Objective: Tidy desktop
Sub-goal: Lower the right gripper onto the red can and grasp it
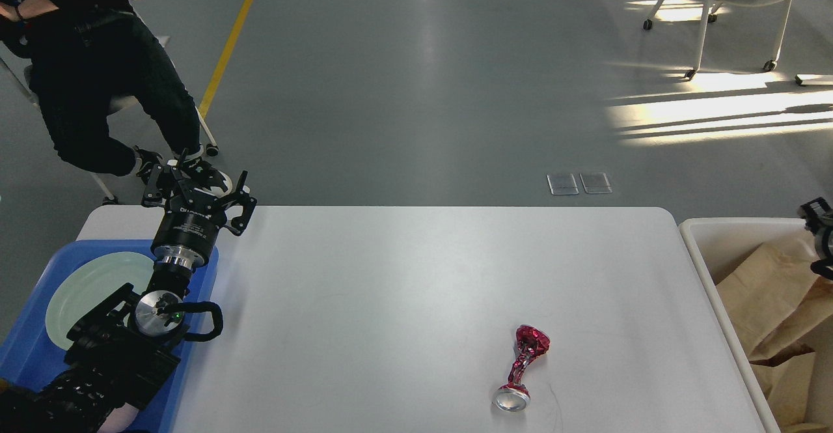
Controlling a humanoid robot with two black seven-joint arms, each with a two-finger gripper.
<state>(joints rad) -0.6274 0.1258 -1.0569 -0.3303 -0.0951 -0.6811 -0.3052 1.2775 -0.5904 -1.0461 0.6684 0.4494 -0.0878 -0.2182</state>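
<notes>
A crushed can (pixel 522 369) lies on the surface (pixel 416 277). Far left of the can, the left claw (pixel 195 185) hangs spread, empty. Far right, the right claw (pixel 821 237): cannot tell.

Can (pixel 522 371) on desktop (pixel 416 277), near-right.
</notes>
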